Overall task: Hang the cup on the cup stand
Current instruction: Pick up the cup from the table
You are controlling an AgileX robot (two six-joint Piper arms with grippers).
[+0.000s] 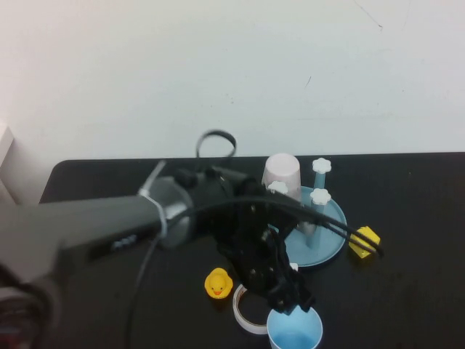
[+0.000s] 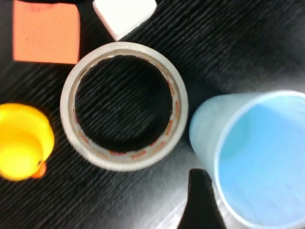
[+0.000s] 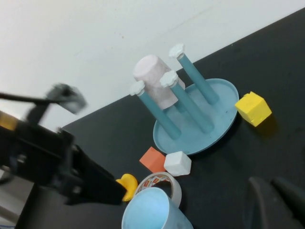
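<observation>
The cup (image 1: 294,333) is a light blue tumbler standing upright, mouth up, at the table's front edge beside a tape roll (image 1: 245,309). My left gripper (image 1: 292,299) hangs right over the cup's far rim. In the left wrist view one dark finger (image 2: 200,200) stands just outside the cup (image 2: 257,157) wall; the other finger is out of frame, so the jaws are open. The cup stand (image 1: 330,236), a teal dish with upright pegs and white knobs, lies behind the cup. My right gripper (image 3: 276,191) is shut and empty, high over bare table to the right of the cup (image 3: 152,212).
A pale pink cup (image 1: 282,174) sits upside down on a rear peg of the stand. A yellow duck (image 1: 218,283) lies left of the tape roll, and a yellow cube (image 1: 365,241) right of the stand. An orange cube (image 3: 152,159) and a white cube (image 3: 177,163) lie between stand and tape.
</observation>
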